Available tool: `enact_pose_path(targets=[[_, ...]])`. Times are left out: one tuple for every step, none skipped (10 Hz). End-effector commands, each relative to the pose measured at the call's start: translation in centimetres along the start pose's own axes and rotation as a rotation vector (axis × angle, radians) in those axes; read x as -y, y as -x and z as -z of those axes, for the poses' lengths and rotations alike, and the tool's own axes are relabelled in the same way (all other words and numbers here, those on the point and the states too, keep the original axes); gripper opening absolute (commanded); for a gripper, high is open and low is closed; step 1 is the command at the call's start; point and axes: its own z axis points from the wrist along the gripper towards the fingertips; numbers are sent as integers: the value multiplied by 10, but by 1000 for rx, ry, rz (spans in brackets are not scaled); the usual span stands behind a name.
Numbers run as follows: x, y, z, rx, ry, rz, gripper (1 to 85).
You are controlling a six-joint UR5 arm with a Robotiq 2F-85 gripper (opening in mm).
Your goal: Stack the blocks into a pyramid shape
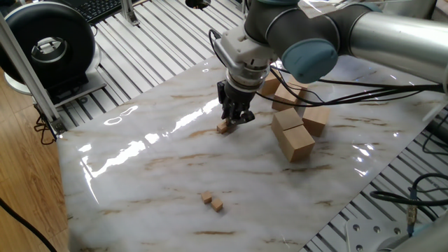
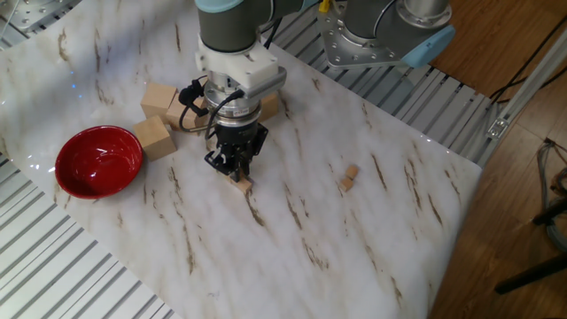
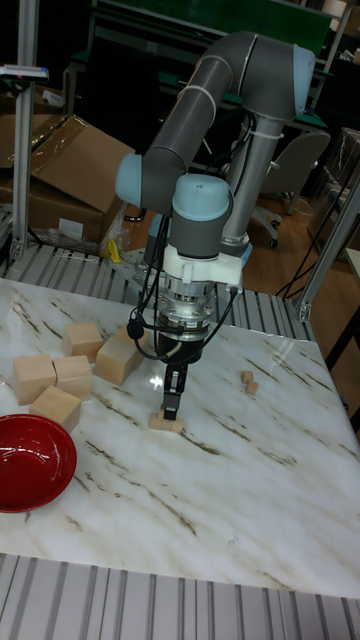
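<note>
while tool [image 3: 173,404] hovers over cubes [image 3: 165,421], open marble [image 3: 220,500] around

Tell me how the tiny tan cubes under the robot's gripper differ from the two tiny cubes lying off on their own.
The tiny tan wooden cubes under the gripper sit directly below the black two-finger gripper; the separate pair of tiny tan cubes lies alone, with nothing over it. The first group is close to the large pale wooden blocks; the pair is farther out on the marble table. Both look alike in wood, colour and size.
</note>
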Motion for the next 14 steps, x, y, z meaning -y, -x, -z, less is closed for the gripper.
enact_pose_path(targets=[[4,0,2,6,-13,1,10],[6,0,2,3,-20,6,10],[8,0,2,3,-26,8,10],[8,1,2,7,-26,7,10],[8,1,3,7,-24,8,10],[8,1,2,8,-22,14,13],[8,2,2,10,-24,19,20],[8,3,2,13,-23,16,27],[8,4,1,17,-21,16,47],[8,4,1,17,-21,19,53],[7,3,0,17,-20,20,67],[7,4,0,20,-19,20,73],[7,4,-1,20,-20,24,87],[7,4,-1,20,-18,26,100]])
